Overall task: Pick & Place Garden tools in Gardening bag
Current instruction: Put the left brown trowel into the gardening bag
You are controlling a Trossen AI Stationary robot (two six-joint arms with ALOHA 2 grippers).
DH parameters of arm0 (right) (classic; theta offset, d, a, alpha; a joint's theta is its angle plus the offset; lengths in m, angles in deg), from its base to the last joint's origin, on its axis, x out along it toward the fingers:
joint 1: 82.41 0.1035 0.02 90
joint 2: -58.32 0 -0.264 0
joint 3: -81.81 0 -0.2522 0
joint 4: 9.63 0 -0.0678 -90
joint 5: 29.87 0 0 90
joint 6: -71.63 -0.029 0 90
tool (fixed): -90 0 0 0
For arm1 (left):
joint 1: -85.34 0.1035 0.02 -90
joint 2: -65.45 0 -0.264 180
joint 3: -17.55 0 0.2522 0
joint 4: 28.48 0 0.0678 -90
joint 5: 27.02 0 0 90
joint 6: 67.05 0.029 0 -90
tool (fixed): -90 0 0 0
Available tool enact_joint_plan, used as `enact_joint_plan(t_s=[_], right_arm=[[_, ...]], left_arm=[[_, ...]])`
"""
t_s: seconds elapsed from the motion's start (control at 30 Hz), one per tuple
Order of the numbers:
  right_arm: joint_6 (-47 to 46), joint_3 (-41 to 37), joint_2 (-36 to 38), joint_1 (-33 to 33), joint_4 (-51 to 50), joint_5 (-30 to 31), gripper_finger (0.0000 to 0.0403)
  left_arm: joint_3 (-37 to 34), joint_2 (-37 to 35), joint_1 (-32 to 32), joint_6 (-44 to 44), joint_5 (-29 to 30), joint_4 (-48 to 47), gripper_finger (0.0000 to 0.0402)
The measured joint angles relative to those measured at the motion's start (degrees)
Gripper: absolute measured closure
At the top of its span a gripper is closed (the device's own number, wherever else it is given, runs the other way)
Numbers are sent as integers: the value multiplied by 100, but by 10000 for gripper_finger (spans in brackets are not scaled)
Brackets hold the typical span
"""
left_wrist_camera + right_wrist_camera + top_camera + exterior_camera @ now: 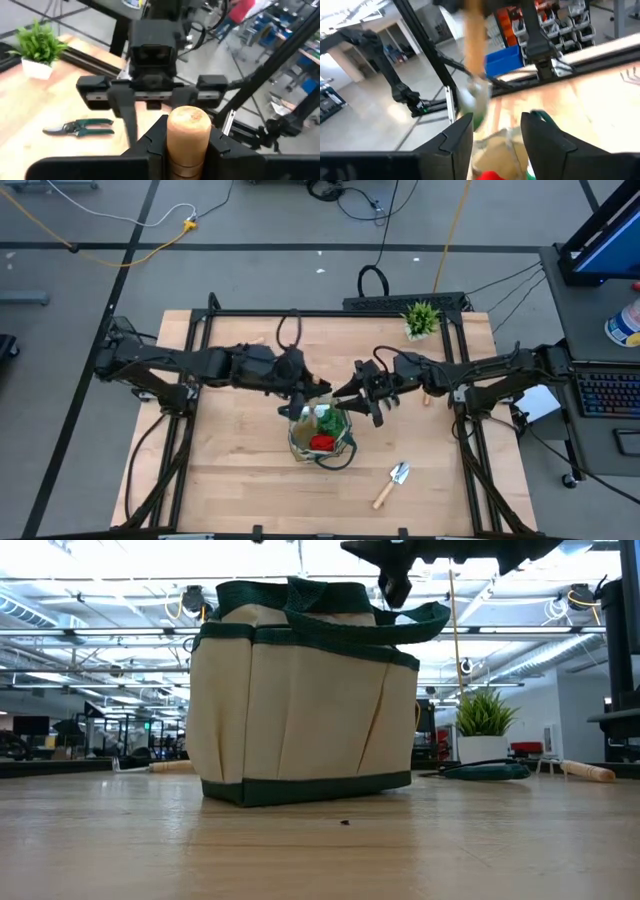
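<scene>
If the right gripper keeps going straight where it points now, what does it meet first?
Probably the wooden-handled tool held by the left gripper: it hangs just past the right gripper, whose fingers are apart, above the gardening bag. Depth is uncertain.

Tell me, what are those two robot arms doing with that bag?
They are packing garden tools into the gardening bag. The left end effector is shut on a wooden tool handle above the bag. The right end effector is open beside it. A trowel and pruning shears lie on the table.
</scene>
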Motion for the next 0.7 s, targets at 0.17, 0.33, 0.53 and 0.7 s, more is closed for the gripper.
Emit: enact_joint_plan(t_s=[0.17, 0.33, 0.53, 0.7], right_arm=[[22, 0, -3, -7, -288, -5, 240], [121, -7, -3, -10, -523, -6, 243], [173, -7, -3, -11, -604, -8, 245], [168, -7, -3, -10, -632, -16, 243]], left_arm=[[2, -101, -569, -265, 1121, -266, 345], [-18, 48, -1114, -542, 2662, -381, 345], [-15, 382, -1487, -479, 3374, -486, 345], [-46, 649, -1535, -483, 3637, -599, 345]])
